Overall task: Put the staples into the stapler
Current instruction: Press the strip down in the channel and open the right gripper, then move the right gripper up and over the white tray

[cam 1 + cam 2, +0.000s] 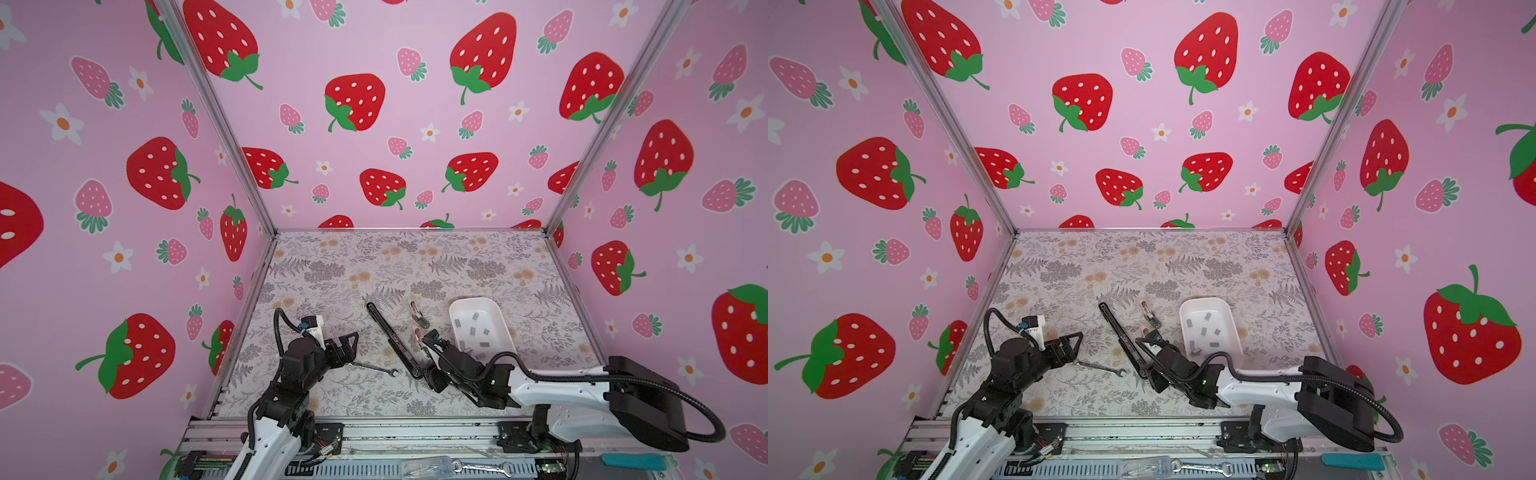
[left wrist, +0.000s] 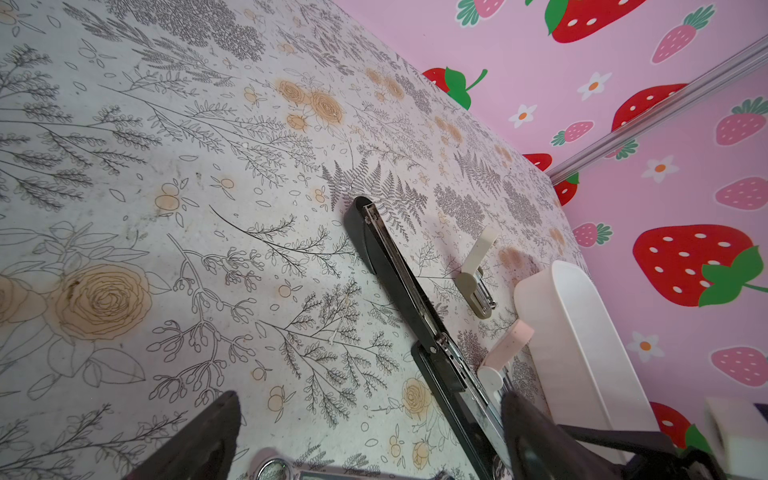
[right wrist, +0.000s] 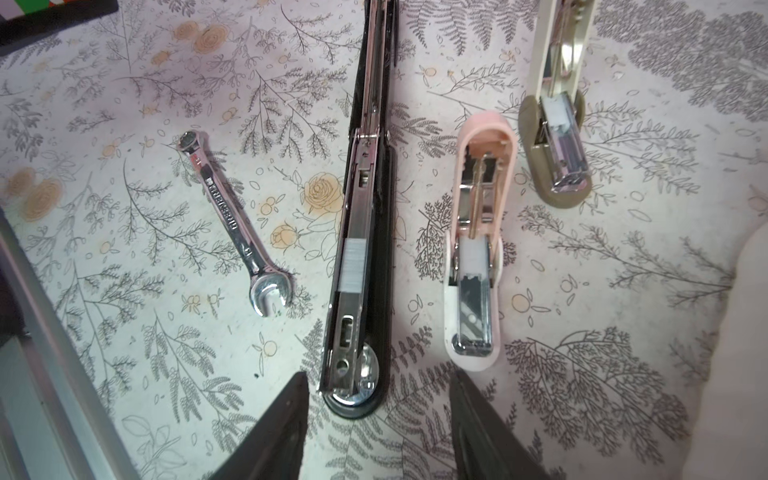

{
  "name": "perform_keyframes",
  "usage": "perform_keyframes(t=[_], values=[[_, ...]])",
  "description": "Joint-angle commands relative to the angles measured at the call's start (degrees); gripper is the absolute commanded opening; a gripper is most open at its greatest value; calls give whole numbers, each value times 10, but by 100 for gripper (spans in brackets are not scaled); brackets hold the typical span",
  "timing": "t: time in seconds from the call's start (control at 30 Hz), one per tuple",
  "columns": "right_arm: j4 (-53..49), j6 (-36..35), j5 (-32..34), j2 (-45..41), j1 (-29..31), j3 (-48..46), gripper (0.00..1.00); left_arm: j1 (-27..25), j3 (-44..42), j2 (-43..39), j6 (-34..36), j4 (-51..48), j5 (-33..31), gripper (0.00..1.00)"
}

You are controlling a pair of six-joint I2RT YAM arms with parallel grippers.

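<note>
**A:** Closest in first. What are the grippers doing?

**B:** The right gripper hangs just over the near end of the stapler, with its jaws apart and nothing between them. The left gripper is spread wide and also empty. It sits off to the stapler's left, near a wrench.

**A:** And the stapler itself?

**B:** It lies on the table, opened out flat with the metal rail facing up. A short staple strip sits in that rail, between the near end and the hinge.

**A:** So which step is this?

**B:** I'd say the strip is placed and the stapler now needs closing. The next move is to take the far half beyond the hinge and fold it back over the rail without jolting the strip. The body is slim, so the other gripper probably has to pin the base to stop it sliding.

**A:** Anything farther out?

**B:** A pink mini stapler lies just to the right, and a beige one beyond it. After those comes the white tray, with the spare staples loose inside.
</note>
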Motion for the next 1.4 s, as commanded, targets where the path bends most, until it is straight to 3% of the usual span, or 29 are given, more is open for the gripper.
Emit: perform_keyframes(t=[0.0, 0.23, 0.37, 0.57, 0.67, 1.07, 1.27, 1.37], values=[[29, -5, -22, 6, 10, -1, 56, 1, -1, -1, 2, 7, 2, 99], [37, -8, -20, 69, 13, 27, 52, 1, -1, 1, 1, 6, 3, 99], [30, -4, -7, 107, 13, 54, 42, 1, -1, 0, 2, 7, 3, 99], [12, 22, 31, 171, 13, 106, 18, 1, -2, -1, 2, 7, 3, 99], [15, 37, 44, 202, 13, 128, 13, 1, -2, -1, 2, 8, 4, 99], [1, 59, 62, 280, 13, 206, 12, 1, -2, -9, 1, 6, 4, 99], [4, 46, 54, 257, 13, 213, 29, 1, 2, -7, 1, 0, -1, 99], [-15, 39, 64, 221, 13, 218, 31, 1, 5, -3, -18, 13, -6, 99]])
